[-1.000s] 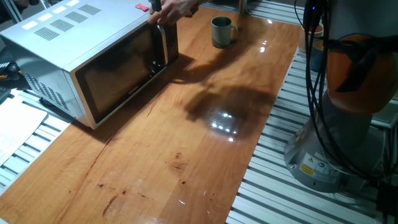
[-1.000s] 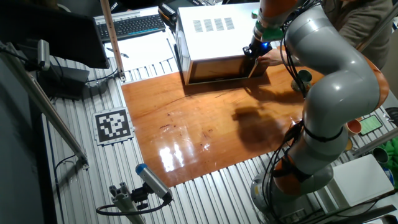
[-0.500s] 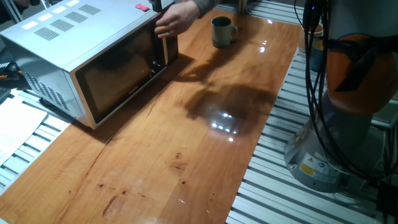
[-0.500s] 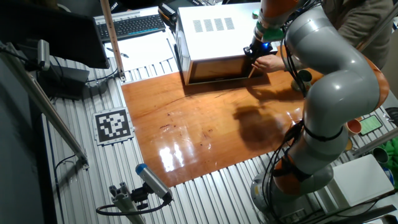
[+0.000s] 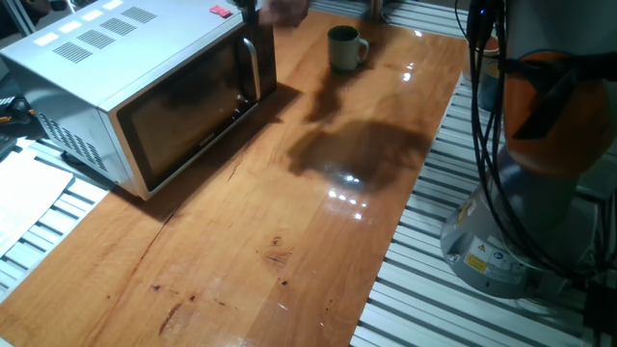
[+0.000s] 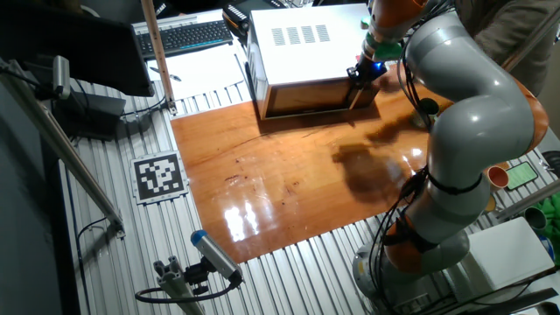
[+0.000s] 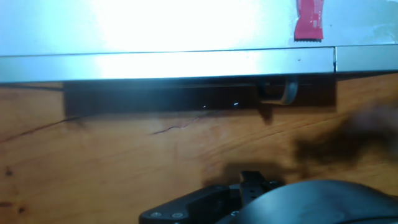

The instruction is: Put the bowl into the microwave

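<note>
The microwave (image 5: 145, 96) door is being kept closed, so its handle (image 5: 251, 67) should be hooked first. The bowl (image 5: 342, 48) is standing on the desk (image 5: 289, 231) beside it. The tool is shut.

We see dim fixed views with overhead glare on the table (image 5: 289, 222) and a dark shadow beside it; the hand view looks soft, the microwave (image 7: 155, 25) top perhaps overexposed.
</note>
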Controlling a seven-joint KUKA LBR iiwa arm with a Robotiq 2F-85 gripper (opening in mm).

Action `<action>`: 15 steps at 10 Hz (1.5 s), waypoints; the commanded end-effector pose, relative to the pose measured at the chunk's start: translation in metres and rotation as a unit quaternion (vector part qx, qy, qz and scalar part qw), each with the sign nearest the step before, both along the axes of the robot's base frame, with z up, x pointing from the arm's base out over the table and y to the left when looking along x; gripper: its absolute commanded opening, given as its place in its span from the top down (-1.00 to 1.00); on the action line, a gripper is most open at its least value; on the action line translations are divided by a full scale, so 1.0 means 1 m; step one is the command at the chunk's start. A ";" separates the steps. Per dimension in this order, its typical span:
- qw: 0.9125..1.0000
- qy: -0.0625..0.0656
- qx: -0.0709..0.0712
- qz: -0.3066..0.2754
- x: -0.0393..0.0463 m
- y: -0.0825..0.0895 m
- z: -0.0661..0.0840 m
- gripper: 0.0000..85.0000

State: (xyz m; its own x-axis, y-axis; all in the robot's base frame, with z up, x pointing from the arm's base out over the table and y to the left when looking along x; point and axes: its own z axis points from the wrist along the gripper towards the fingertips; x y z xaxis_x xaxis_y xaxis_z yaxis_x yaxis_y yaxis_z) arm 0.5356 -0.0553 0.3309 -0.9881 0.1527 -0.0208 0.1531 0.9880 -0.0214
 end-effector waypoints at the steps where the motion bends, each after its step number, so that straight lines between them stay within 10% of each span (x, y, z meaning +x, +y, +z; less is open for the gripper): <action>1: 1.000 -0.002 -0.002 -0.003 0.0008 -0.005 -0.006 1.00; 7: 1.000 0.013 0.005 -0.016 0.0050 -0.018 -0.022 1.00; 10: 0.998 0.035 -0.022 -0.040 0.0050 -0.018 -0.022 1.00; 13: 0.999 0.012 -0.019 -0.046 0.0050 -0.018 -0.022 -0.20; 15: 0.999 0.004 -0.014 -0.038 0.0203 -0.036 -0.035 -0.20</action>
State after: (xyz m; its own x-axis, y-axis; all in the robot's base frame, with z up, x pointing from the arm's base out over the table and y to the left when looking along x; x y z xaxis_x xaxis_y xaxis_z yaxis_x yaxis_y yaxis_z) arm 0.5578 -0.0932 0.2937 -0.9737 0.2270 -0.0214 0.2279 0.9721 -0.0548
